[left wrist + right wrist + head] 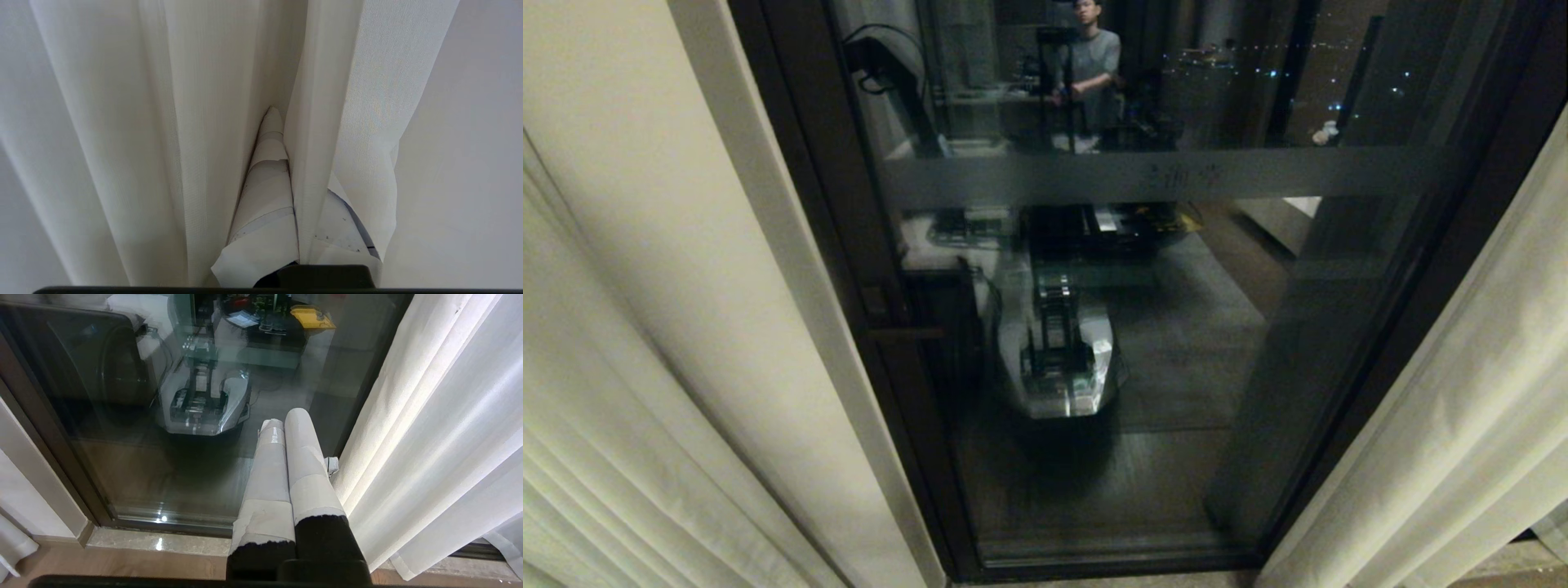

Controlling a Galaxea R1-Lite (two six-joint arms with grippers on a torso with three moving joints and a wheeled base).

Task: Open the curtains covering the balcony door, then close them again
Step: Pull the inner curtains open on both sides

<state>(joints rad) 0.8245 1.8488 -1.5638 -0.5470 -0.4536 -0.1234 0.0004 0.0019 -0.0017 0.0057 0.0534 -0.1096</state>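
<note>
Head view shows the balcony door (1094, 327) uncovered, curtains (645, 367) drawn to both sides. My left gripper (286, 163) pinches a fold of the left panel; my right gripper (286, 433) is closed, empty, near the glass.

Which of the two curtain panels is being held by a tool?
The left cream pleated fabric curtain panel: the left tool is shut on its fold; the right tool holds nothing.

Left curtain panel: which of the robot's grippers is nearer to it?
Left. The left gripper is shut on a fold of the left curtain. The right gripper hangs shut before the door, beside the right curtain.
</note>
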